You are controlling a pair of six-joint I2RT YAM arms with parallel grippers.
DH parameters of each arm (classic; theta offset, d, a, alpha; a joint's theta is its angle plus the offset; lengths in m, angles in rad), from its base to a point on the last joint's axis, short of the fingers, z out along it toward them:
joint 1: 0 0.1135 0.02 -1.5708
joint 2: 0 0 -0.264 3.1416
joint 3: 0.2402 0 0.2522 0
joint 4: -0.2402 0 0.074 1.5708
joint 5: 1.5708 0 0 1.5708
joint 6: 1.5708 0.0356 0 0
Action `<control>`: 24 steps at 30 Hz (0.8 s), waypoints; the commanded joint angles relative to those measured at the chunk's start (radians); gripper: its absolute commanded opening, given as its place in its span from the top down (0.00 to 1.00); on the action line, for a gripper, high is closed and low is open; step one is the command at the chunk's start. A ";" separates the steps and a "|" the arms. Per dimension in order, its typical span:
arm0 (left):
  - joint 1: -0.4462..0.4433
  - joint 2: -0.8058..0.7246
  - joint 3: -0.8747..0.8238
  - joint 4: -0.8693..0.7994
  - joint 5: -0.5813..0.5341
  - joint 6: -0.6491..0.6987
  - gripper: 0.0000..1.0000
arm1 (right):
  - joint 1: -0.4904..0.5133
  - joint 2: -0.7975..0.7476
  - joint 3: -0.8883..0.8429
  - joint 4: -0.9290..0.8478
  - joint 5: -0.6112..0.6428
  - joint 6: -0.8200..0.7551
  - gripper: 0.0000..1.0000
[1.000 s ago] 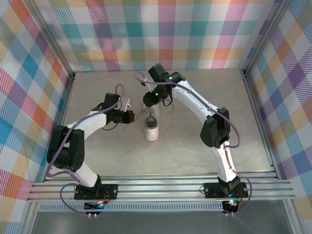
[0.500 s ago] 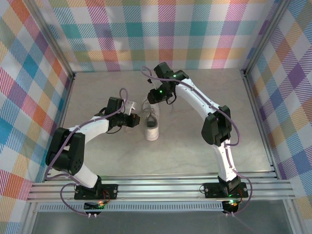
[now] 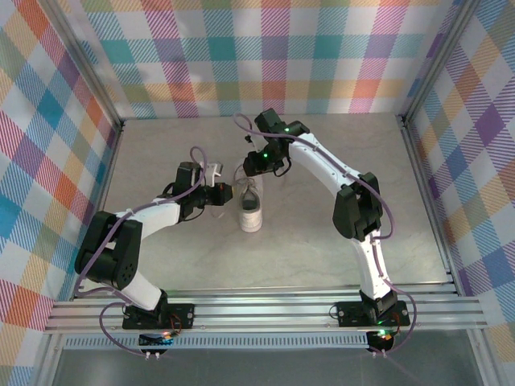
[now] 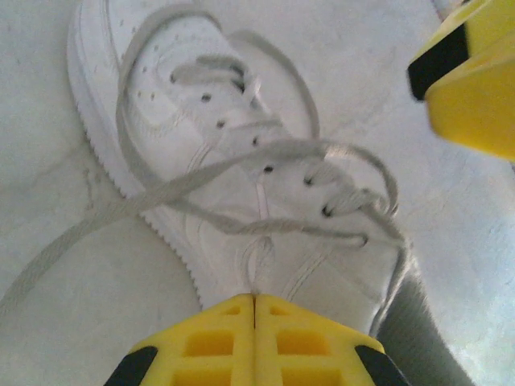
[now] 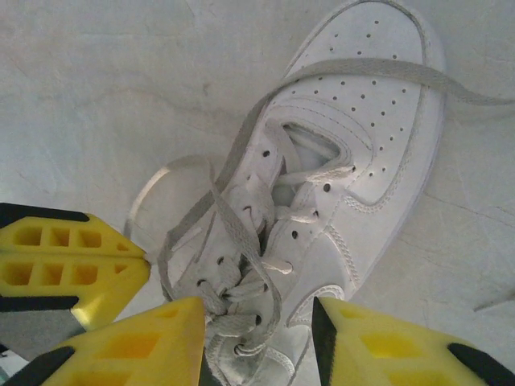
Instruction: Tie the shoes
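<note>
Nearest the arm bases, on the pale surface (image 3: 322, 249), the white sneaker (image 3: 251, 211) lies with its collar towards them and its toe away. Its laces (image 4: 201, 175) are undone: one end trails over the toe, another runs off across the surface, and slack loops sag around the top eyelets. Just beside the shoe's left flank, the left hand (image 4: 254, 299) is clenched tight, fingers pressed together; whether a lace is pinched between them I cannot tell. Farther back, over the toe end, the right hand (image 5: 257, 312) hangs partly released, its fingers straddling the bunched laces without gripping them. No bow or firm knot has formed, so this looks like the gathering stage. The next move likely calls for each hand to take one loose end and cross them.
</note>
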 commanded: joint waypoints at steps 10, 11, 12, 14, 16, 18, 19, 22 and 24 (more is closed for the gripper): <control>-0.034 0.013 -0.029 0.183 -0.041 -0.055 1.00 | -0.018 0.026 0.039 0.027 -0.124 0.113 0.59; -0.036 0.021 -0.029 0.190 -0.044 -0.058 1.00 | -0.018 0.029 0.041 0.028 -0.127 0.120 0.59; -0.038 0.029 -0.028 0.203 -0.044 -0.061 1.00 | -0.020 0.034 0.044 0.028 -0.131 0.131 0.58; -0.042 0.045 -0.027 0.227 -0.043 -0.069 1.00 | -0.023 0.039 0.049 0.028 -0.139 0.151 0.58; -0.048 0.060 -0.022 0.245 -0.042 -0.074 1.00 | -0.026 0.045 0.052 0.030 -0.150 0.171 0.56; -0.053 0.070 -0.020 0.259 -0.043 -0.077 1.00 | -0.026 0.052 0.057 0.028 -0.152 0.189 0.53; -0.055 0.073 -0.020 0.269 -0.042 -0.081 1.00 | -0.026 0.054 0.058 0.027 -0.149 0.197 0.52; -0.059 0.082 -0.022 0.287 -0.040 -0.086 1.00 | -0.026 0.059 0.055 0.024 -0.131 0.224 0.52; -0.062 0.082 -0.026 0.298 -0.043 -0.086 1.00 | -0.026 0.065 0.054 0.026 -0.132 0.243 0.52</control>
